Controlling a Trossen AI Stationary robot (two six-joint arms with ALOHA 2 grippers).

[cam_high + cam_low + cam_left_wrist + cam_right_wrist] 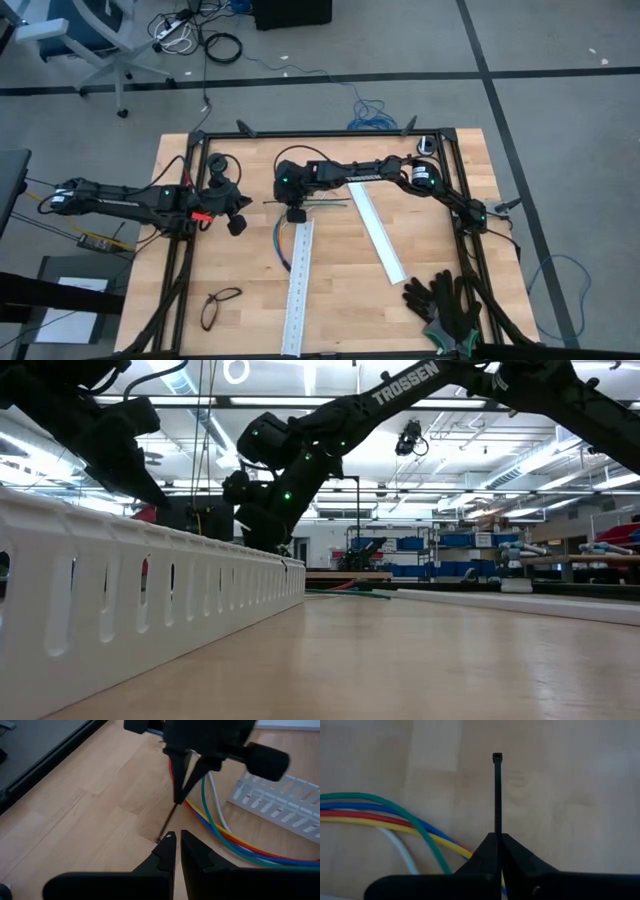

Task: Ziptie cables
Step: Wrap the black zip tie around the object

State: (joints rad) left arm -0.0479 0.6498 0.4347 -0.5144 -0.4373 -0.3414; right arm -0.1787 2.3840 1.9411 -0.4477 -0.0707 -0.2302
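Note:
The cables (283,245) are thin blue, green, red, yellow and white wires lying curved on the wooden table, beside the near white rail (300,285). They also show in the right wrist view (395,820). My right gripper (297,214) reaches over from the right and stands just beyond the cables' far end, shut on a thin black ziptie (497,795). My left gripper (238,222) hangs to the left of it, pointing toward it, shut (175,836) with nothing between its fingers. My right gripper pinches the ziptie's strap (497,831) between its two fingertips. The fingers slant down toward the table, and the strap runs straight on past them, along their line. The head (497,757) is at the free end, which comes down to the tabletop (159,840).
A second white rail (378,232) lies slanted to the right of the cables. Black gloves (445,300) lie at the near right, and a pair of glasses (220,305) at the near left. A black frame (330,134) runs round the table's edges.

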